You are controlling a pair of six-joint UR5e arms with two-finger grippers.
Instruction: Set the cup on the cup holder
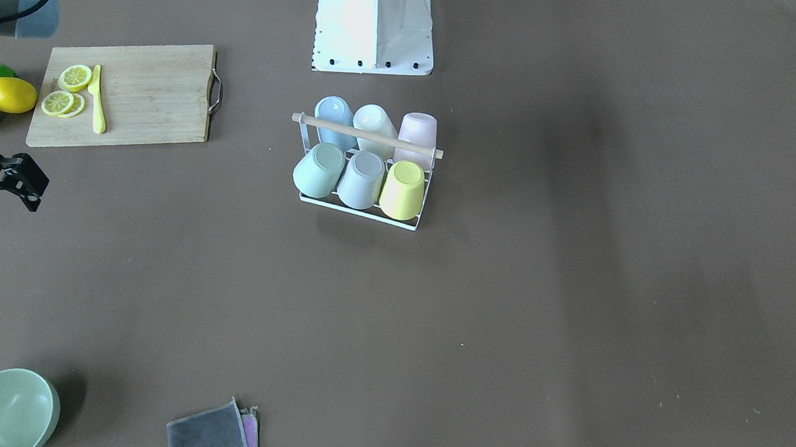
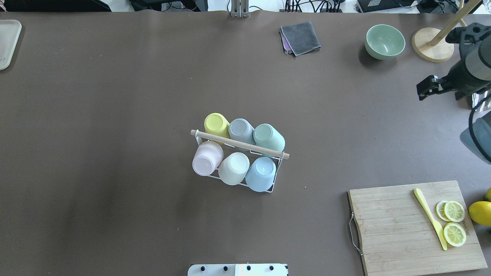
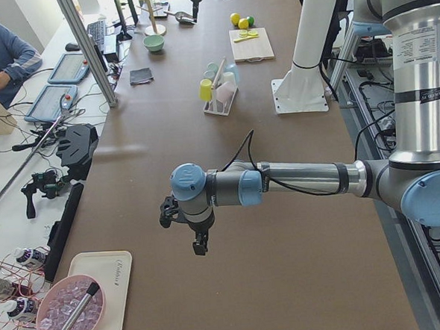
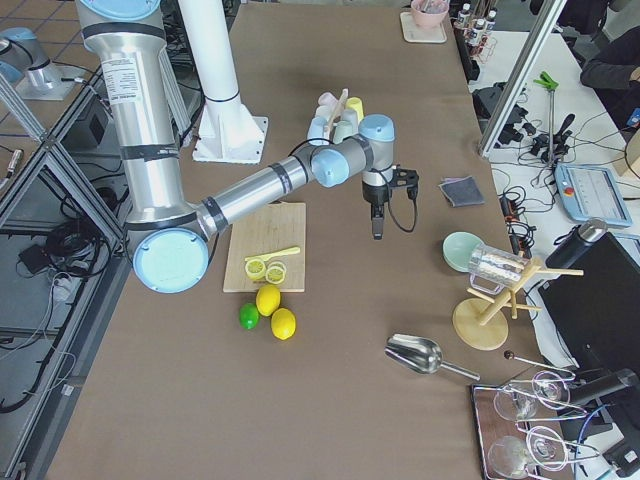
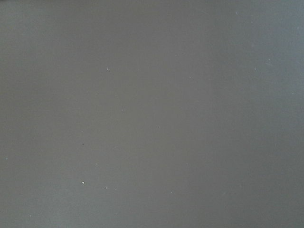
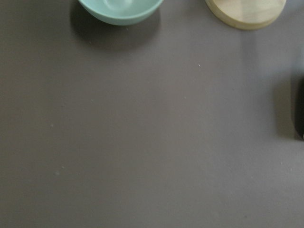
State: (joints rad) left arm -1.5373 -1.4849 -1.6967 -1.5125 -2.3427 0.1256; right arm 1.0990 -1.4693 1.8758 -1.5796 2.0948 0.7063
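Observation:
The white wire cup holder [image 2: 239, 143] with its wooden rod handle stands at the table's middle; it also shows in the front view [image 1: 368, 135]. Several pastel cups sit upside down on its prongs in two rows, among them a yellow cup [image 2: 215, 123], a pink cup [image 2: 207, 159] and a blue cup [image 2: 261, 174]. My right gripper [image 2: 424, 91] hovers far to the right, near the green bowl, apart from the holder, open and empty. My left gripper [image 3: 183, 231] shows only in the exterior left view, over bare table; it is empty, but I cannot tell whether it is open or closed.
A wooden cutting board [image 2: 391, 230] with lemon slices [image 2: 454, 222] and a yellow knife [image 2: 429, 218] lies front right, a lemon [image 2: 480, 213] beside it. A green bowl [image 2: 384, 41], a grey cloth [image 2: 301, 37] and a wooden stand base [image 2: 431, 46] sit at the far edge.

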